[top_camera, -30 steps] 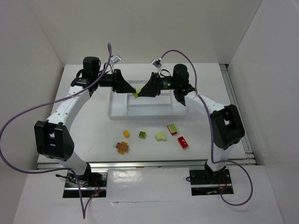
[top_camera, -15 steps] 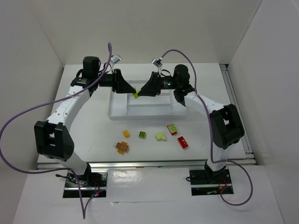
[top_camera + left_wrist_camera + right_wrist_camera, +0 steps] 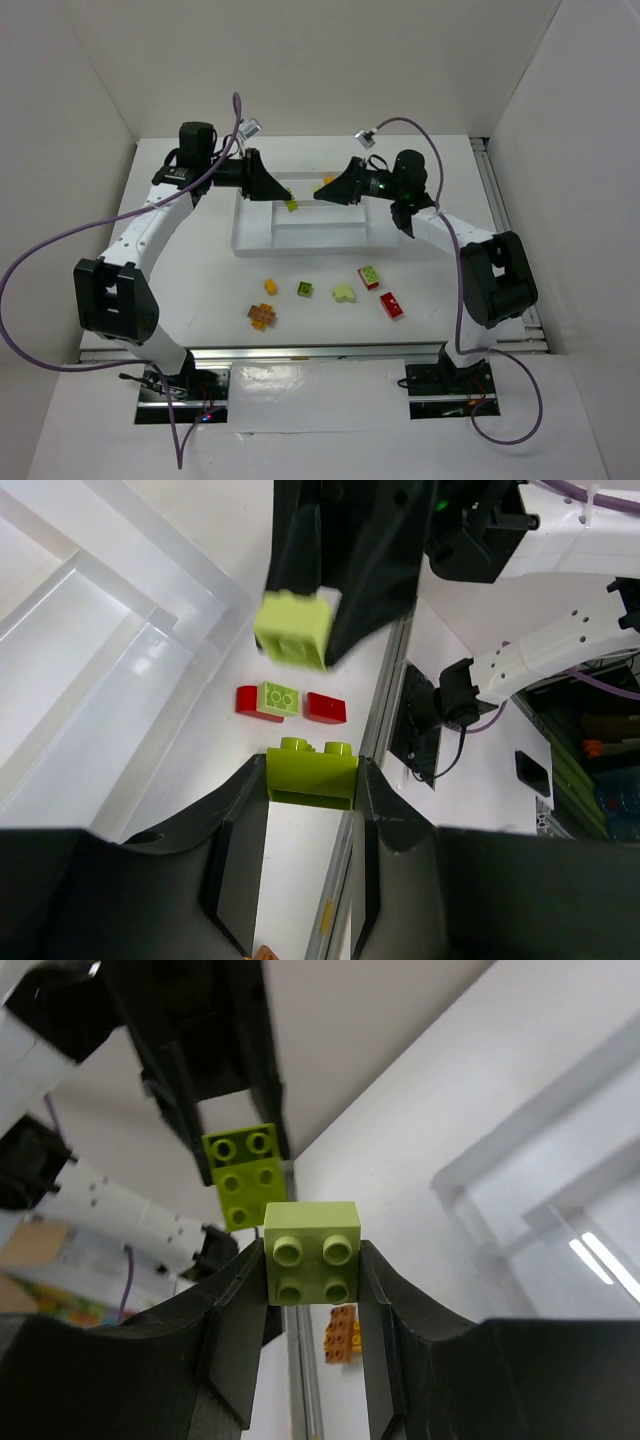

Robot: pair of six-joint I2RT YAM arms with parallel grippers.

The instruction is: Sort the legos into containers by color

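A white table (image 3: 190, 270) stands boxed in by white walls (image 3: 90, 80). Above the left half of the white tray (image 3: 245, 243), the left gripper (image 3: 287, 202) pinches a lime brick (image 3: 312, 773). Just right of it and not touching, the right gripper (image 3: 322, 192) clamps a pale green brick (image 3: 312, 1252). Loose bricks (image 3: 344, 293) lie on the table on the near side of the tray.

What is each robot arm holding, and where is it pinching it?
Each holds one green brick. The left end effector pinches a lime brick by its two opposite sides; the right end effector pinches a paler green brick the same way.
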